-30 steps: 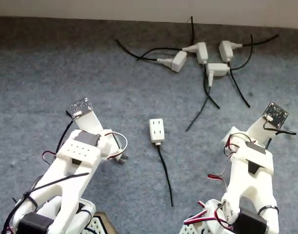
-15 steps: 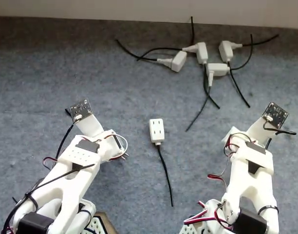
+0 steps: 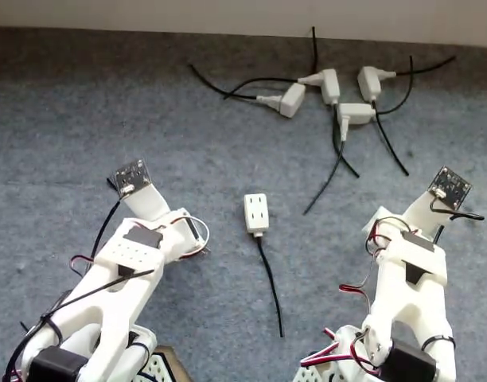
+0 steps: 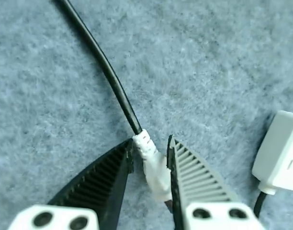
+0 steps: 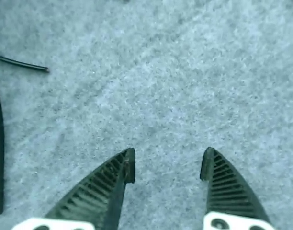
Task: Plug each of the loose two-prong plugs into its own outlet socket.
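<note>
Left end effector straddles a ribbed white plug.

White plugs and sockets on black cords

A socket block lies flat in the middle of the grey carpet, slotted face up, its cord trailing toward the near edge. Four more white pieces bunch at the far edge with their cords crossing: leftmost piece, upper piece, right piece, near piece. Whether each is a plug or a socket cannot be told. A small plug with a ribbed collar sits between the fingers of the left gripper, near the socket block.
</note>
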`<action>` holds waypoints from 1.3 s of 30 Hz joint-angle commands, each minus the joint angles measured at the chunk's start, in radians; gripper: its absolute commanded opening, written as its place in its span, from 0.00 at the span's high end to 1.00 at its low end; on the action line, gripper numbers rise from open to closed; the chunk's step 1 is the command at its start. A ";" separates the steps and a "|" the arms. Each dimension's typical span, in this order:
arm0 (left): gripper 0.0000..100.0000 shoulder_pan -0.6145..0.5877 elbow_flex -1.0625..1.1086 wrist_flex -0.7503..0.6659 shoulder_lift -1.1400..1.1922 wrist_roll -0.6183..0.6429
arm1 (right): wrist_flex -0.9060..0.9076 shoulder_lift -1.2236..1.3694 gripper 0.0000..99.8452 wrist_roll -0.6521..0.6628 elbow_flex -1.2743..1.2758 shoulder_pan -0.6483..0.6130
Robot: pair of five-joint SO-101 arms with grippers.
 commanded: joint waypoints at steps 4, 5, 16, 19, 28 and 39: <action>0.87 0.084 0.036 -0.180 -0.001 0.003 | -0.018 -0.002 0.77 0.012 -0.002 -0.008; 0.87 0.090 0.041 -0.190 -0.002 0.003 | -0.018 -0.002 0.77 0.012 -0.002 -0.008; 0.87 0.104 0.048 -0.150 -0.002 0.003 | -0.018 -0.002 0.77 0.012 -0.002 -0.008; 0.87 0.104 0.050 -0.130 -0.002 0.003 | -0.018 -0.002 0.77 0.012 -0.002 -0.008; 0.91 0.117 0.041 -0.101 -0.002 -0.129 | -0.018 -0.002 0.77 0.012 -0.002 -0.007; 0.99 0.108 0.019 -0.146 -0.010 -0.293 | -0.018 -0.002 0.77 0.012 -0.002 -0.007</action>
